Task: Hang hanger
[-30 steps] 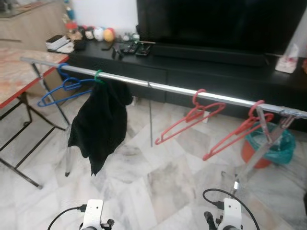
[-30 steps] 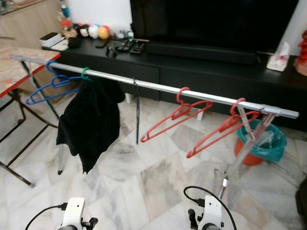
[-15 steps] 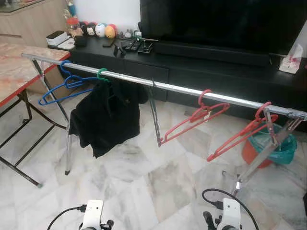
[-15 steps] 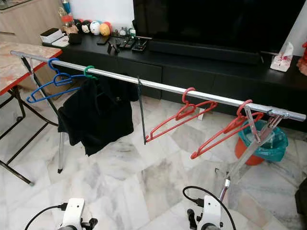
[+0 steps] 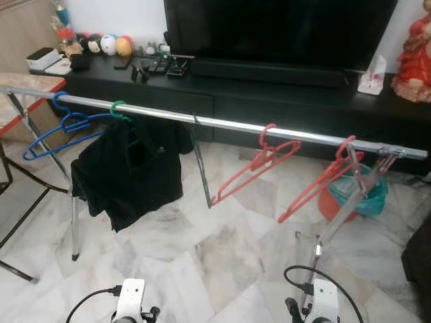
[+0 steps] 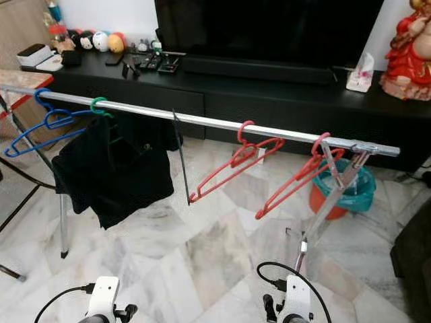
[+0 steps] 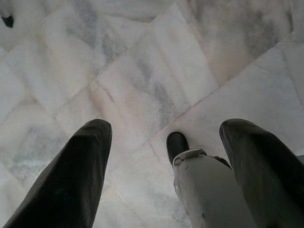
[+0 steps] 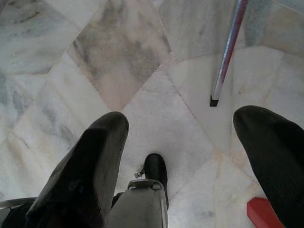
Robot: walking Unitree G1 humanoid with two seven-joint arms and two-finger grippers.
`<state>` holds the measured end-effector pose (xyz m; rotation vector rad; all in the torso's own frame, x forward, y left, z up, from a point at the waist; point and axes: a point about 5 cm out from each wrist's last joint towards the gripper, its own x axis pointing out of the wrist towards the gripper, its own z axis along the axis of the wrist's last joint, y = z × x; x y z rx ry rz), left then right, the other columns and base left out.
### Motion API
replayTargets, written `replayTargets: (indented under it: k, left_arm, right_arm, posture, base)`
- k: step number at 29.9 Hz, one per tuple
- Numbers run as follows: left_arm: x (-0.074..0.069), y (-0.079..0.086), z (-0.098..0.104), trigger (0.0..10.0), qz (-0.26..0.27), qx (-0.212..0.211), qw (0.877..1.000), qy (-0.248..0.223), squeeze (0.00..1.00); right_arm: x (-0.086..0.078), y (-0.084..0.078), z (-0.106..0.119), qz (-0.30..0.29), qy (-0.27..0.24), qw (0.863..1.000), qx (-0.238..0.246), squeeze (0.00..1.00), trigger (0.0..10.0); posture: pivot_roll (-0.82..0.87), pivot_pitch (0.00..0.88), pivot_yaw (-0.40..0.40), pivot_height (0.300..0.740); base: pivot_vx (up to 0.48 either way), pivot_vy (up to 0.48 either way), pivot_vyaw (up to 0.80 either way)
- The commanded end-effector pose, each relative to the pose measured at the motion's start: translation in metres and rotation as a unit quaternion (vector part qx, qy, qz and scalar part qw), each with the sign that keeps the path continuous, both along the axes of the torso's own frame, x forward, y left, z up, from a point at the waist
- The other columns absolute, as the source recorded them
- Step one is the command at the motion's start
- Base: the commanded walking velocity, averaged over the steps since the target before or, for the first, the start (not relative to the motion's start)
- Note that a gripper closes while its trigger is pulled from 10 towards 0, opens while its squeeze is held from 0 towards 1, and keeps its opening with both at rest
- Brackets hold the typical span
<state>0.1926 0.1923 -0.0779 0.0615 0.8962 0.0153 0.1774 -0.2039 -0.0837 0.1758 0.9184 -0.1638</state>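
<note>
A silver clothes rail (image 5: pixel 229 125) runs across the room in front of me. On it hang a blue hanger (image 5: pixel 57 128) at the left end, a green-hooked hanger (image 5: pixel 119 109) carrying a black garment (image 5: pixel 128 171), and two empty red hangers (image 5: pixel 252 165) (image 5: pixel 322 178) toward the right. Both arms hang low at the bottom of the head views. My left gripper (image 7: pixel 164 161) is open over the marble floor with nothing between its fingers. My right gripper (image 8: pixel 190 156) is open too, above the floor near the rail's foot (image 8: pixel 227 57).
A black TV bench (image 5: pixel 269 94) with a large TV (image 5: pixel 276 30) stands behind the rail. A teal-lined orange bin (image 5: pixel 353 198) sits by the rail's right leg. A red-edged table (image 5: pixel 17 94) is at the left. A red figurine (image 5: pixel 412 50) stands at the right.
The whole picture has shifted left, so the camera has turned right. The black garment has swung and settled closer under the rail. Both grippers stay low.
</note>
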Motion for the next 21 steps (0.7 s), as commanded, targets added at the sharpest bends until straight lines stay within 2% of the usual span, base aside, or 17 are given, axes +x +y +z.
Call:
replayTargets:
  k: [1,4,8,10,21]
  left_arm:
    - [-0.0029,0.0033,-0.0009,10.0,0.003,0.007,1.0,0.002,0.0]
    - [-0.0027,0.0032,-0.0008,10.0,0.003,0.007,1.0,0.001,0.0]
    - [-0.0023,0.0028,-0.0006,10.0,0.007,0.006,1.0,-0.001,0.0]
    - [-0.0024,0.0027,-0.0007,10.0,0.007,0.005,1.0,-0.001,0.0]
    - [-0.0009,0.0035,0.0008,10.0,0.011,0.011,1.0,-0.014,0.0]
  right_arm:
    - [0.0015,0.0006,0.0006,-0.001,-0.001,1.0,0.0,0.0,10.0]
    - [0.0016,0.0006,0.0006,-0.001,-0.001,1.0,0.002,0.0,10.0]
    - [0.0019,0.0005,0.0007,0.002,0.0,1.0,0.003,0.0,10.0]
    - [0.0018,0.0002,0.0007,0.002,-0.001,1.0,0.002,0.0,10.0]
    - [0.0018,-0.0003,0.0008,0.002,-0.001,1.0,-0.001,0.0,10.0]
  posture:
    - [-0.04,0.0,-0.002,0.74]
    - [-0.03,0.0,-0.003,0.74]
    - [-0.03,0.0,-0.004,0.74]
    - [-0.03,0.0,-0.006,0.74]
    - [-0.03,0.0,-0.007,0.74]
  base:
    - [0.0,-0.349,0.0]
    - [0.0,-0.349,0.0]
    - [0.0,-0.35,-0.64]
    - [0.0,-0.323,0.0]
    - [0.0,0.0,0.0]
